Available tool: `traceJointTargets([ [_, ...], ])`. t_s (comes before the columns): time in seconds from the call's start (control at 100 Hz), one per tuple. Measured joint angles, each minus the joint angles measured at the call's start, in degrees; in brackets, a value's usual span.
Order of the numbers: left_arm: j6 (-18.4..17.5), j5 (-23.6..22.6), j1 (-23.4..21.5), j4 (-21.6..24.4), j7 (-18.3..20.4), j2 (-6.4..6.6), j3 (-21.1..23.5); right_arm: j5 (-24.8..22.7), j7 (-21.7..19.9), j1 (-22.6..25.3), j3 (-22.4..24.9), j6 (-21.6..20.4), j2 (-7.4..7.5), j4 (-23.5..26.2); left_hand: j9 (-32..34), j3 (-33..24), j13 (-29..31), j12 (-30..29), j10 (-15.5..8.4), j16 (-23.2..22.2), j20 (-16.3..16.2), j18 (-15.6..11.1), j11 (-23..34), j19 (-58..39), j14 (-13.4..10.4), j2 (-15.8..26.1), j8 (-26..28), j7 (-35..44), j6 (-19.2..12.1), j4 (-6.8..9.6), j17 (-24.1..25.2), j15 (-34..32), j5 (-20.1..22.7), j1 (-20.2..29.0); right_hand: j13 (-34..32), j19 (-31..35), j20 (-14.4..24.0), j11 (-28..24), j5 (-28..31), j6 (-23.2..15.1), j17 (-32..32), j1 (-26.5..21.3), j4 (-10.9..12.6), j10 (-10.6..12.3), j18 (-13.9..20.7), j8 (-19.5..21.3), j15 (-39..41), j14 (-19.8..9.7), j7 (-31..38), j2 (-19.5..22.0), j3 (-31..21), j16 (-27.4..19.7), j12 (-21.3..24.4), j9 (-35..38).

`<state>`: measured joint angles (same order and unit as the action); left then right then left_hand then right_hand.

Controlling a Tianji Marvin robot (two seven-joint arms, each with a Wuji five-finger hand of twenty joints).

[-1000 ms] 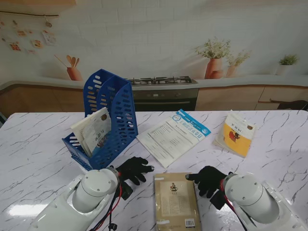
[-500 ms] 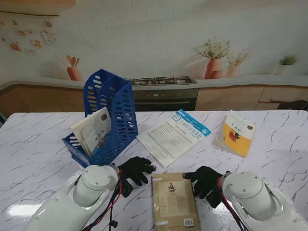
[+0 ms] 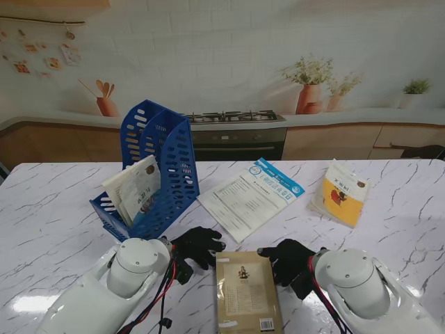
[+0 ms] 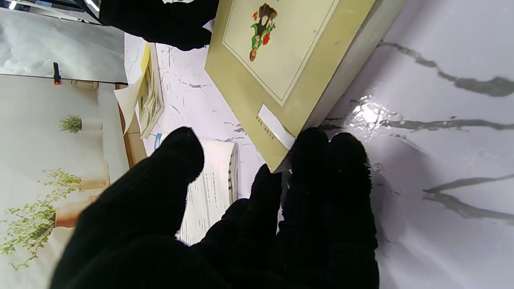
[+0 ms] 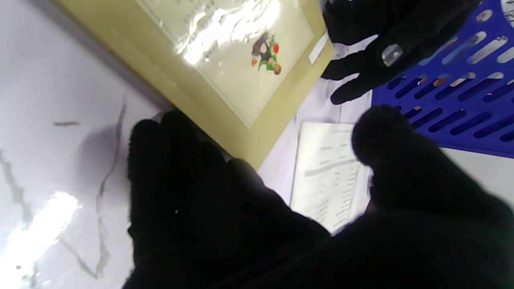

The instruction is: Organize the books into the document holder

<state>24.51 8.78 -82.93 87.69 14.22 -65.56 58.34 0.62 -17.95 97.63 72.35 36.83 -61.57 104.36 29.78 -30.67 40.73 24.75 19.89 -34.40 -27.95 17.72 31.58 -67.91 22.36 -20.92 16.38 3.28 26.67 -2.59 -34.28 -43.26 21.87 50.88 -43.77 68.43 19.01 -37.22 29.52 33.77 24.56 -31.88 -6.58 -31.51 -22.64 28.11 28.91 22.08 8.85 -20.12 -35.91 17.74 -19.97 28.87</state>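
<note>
Both black-gloved hands flank the olive-tan softcover book (image 3: pixel 245 291) lying flat on the white marble-patterned table (image 3: pixel 55 229) close to me: the left hand (image 3: pixel 197 245) rests at the book's far left corner, fingers (image 4: pixel 321 168) loosely spread with their tips touching that corner and the thumb held apart, gripping nothing; the right hand (image 3: pixel 287 259) sits against the book's far right corner, fingers (image 5: pixel 176 168) lying along its edge, thumb lifted clear, likewise not closed around it. The book has a glossy khaki cover with a paler cream panel, a thin border line and a small colourful figure printed on it, a white label strip near one edge and a barcode at the near corner; its page block shows as a pale grey side in the left wrist view. The glossy table top carries grey veins and bright glare. The blue perforated plastic document holder (image 3: pixel 163 163) stands farther from me on the left, its slotted walls upright, with a pale booklet (image 3: pixel 133 189) leaning inside it. A white printed booklet with a blue band (image 3: pixel 250 197) lies flat in the middle, and a yellow-and-white booklet (image 3: pixel 341 191) lies well apart on the right
</note>
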Motion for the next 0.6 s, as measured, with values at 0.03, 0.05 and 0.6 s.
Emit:
traceJointTargets([
  [0.03,-0.36,-0.03,0.0,-0.16,0.06,0.02,-0.06,0.0,0.23,0.07,-0.01,-0.12,-0.09,-0.01,0.0,-1.33,0.18,0.81,-0.16,-1.41,0.71,-0.75,0.0,0.0,-0.51,-1.04,0.0,0.0,0.0,0.0,-1.17,-0.44,0.04,0.47,0.0,0.0,0.02,-0.06,0.0,-0.04,0.0,-0.58,0.0,0.0,-0.16,0.0,0.04,0.14,0.0,-0.02,-0.61,0.53,0.0,0.15],
  [0.05,-0.65,-0.14,0.0,-0.26,0.11,0.04,-0.13,0.0,0.42,0.13,-0.01,-0.19,-0.16,-0.02,0.0,-3.07,0.73,1.52,-0.4,-2.74,1.51,-1.61,0.29,0.02,-1.16,-2.06,0.01,0.0,-0.14,0.0,-2.53,-0.61,0.15,0.59,-0.02,0.0,0.03,-0.31,0.0,-0.09,0.0,-0.58,0.0,0.0,-0.58,0.0,0.21,0.23,0.0,-0.04,-0.66,0.94,-0.01,0.21],
  [0.6,-5.21,0.84,2.11,-3.0,3.33,0.84,-2.59,2.46,4.25,0.63,-0.32,-2.01,-1.11,-0.63,-0.02,-10.7,1.36,2.41,-1.31,-13.81,6.23,-4.92,0.21,-2.02,-2.43,-8.43,4.55,3.1,-4.16,0.0,-7.23,-7.29,11.93,5.65,-0.28,-0.02,0.11,-0.43,0.01,0.64,-0.98,-0.58,0.0,-0.61,-6.5,0.0,2.72,5.06,-0.01,-0.16,-2.84,2.48,-0.21,0.35],
])
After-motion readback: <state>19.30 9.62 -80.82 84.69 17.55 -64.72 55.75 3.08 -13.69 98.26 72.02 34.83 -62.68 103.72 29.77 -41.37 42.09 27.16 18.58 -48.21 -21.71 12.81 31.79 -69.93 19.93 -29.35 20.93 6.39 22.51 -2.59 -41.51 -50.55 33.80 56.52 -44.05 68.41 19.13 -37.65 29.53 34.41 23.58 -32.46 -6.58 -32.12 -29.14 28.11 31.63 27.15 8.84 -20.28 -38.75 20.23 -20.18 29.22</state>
